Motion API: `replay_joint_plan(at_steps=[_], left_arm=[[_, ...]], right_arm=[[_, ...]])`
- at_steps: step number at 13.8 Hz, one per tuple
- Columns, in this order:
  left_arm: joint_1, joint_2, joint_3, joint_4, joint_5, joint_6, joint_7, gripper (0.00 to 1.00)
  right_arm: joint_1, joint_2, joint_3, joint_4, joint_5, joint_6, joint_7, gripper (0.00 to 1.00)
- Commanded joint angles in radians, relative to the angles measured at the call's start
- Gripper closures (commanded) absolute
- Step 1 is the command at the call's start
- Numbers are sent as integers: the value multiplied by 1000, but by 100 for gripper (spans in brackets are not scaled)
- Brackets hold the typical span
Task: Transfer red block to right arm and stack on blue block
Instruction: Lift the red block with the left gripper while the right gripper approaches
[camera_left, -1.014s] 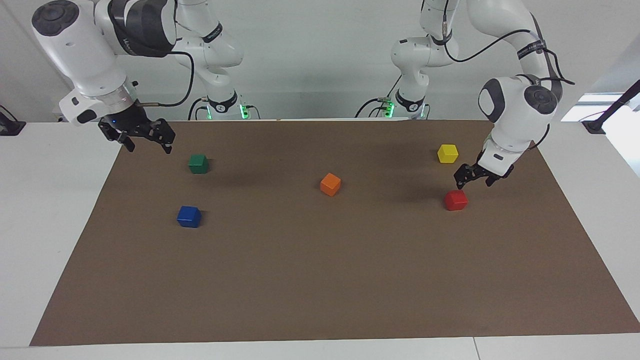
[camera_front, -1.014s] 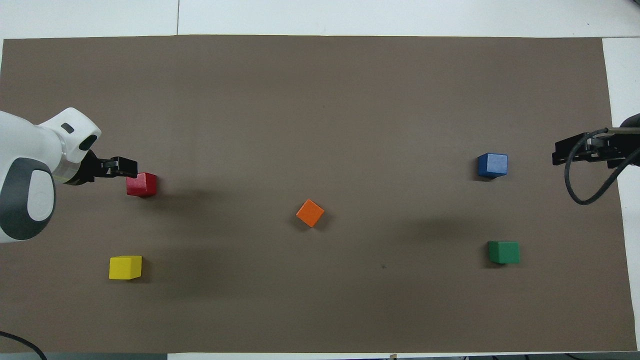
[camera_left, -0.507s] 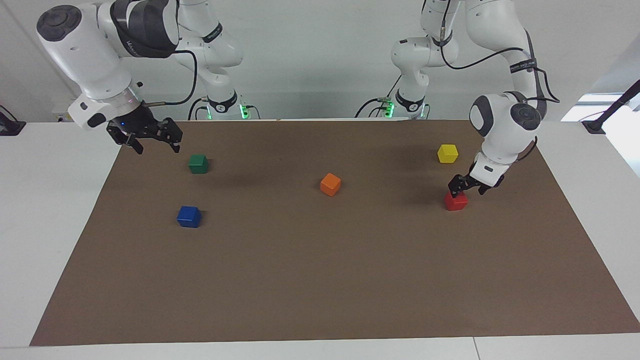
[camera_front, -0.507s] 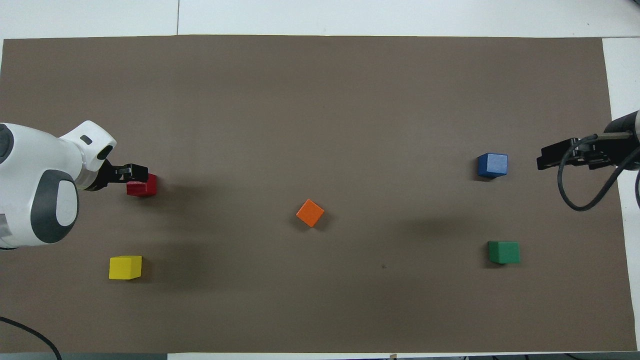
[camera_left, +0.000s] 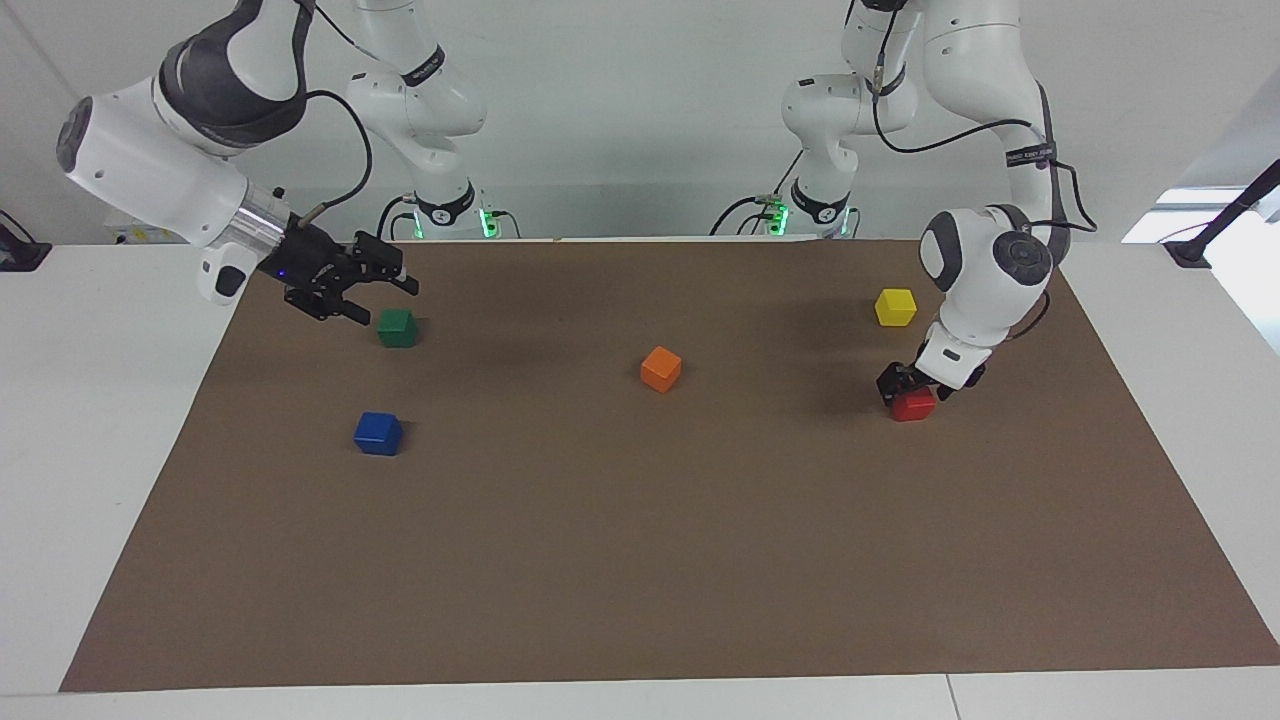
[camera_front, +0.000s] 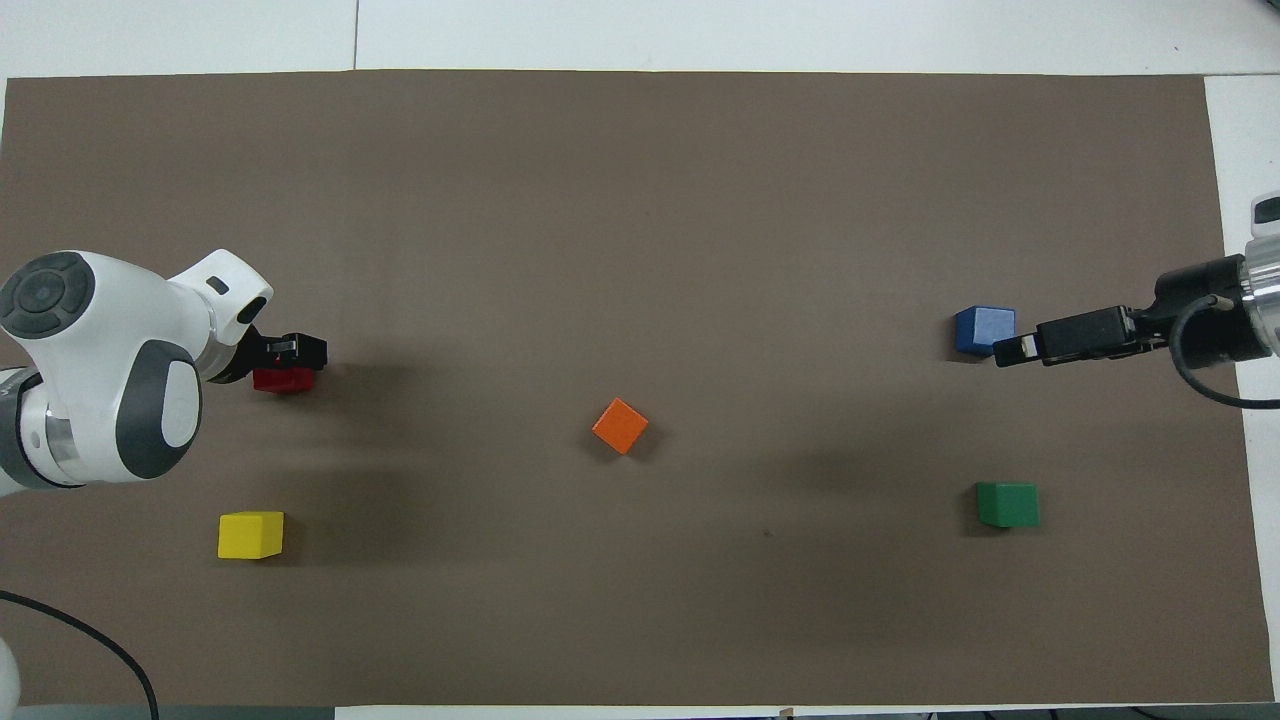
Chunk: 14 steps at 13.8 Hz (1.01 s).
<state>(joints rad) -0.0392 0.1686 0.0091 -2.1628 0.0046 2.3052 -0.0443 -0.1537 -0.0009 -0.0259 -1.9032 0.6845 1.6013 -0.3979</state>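
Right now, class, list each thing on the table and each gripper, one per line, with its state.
red block: flat on the mat, left gripper down around it
left gripper: open, not yet shut on the block
right gripper: open, in the air above the green block
blue block: on the mat, nothing stacked on it
green block: on the mat, untouched
orange block: on the mat, turned askew
yellow block: on the mat, untouched

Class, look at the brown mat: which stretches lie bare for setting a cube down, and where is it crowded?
Bare: the mat farther from the robots than every cube. Crowded: around the red block, under the left gripper, yellow cube close by.
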Motion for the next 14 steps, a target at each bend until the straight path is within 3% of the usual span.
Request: replay_joint_plan(at_steps=[1,5,7,8,9,10,11,14], left_arm=[[-4,14,8,-11,9,34,-14,0],[4,15,8,-11,9,36,-8,0],[4,20,8,-12,9,37,-8,0],[-1,20,8,-12,9,34,-9,20],[-1,20,8,-11,9,25,-14,53],[-1,20,8,-8,9,13,-12,95],[1,20,8,1,9,-4,-14,100],[-2,5,5,85,-20,-145,-99,100]], right_arm=[[-46,39,8,-30,188,-79,-68,0],[-46,117,8,-72,433,-191,-107,0],[-59,200,8,-96,571,-312,-191,0],[-73,234,9,-96,613,-354,-214,0],[-78,258,9,-96,671,-394,-219,0],[-76,307,9,-90,752,-443,-222,0],[-67,344,9,-80,818,-457,-229,0],[-21,415,15,-54,944,-471,-249,0]])
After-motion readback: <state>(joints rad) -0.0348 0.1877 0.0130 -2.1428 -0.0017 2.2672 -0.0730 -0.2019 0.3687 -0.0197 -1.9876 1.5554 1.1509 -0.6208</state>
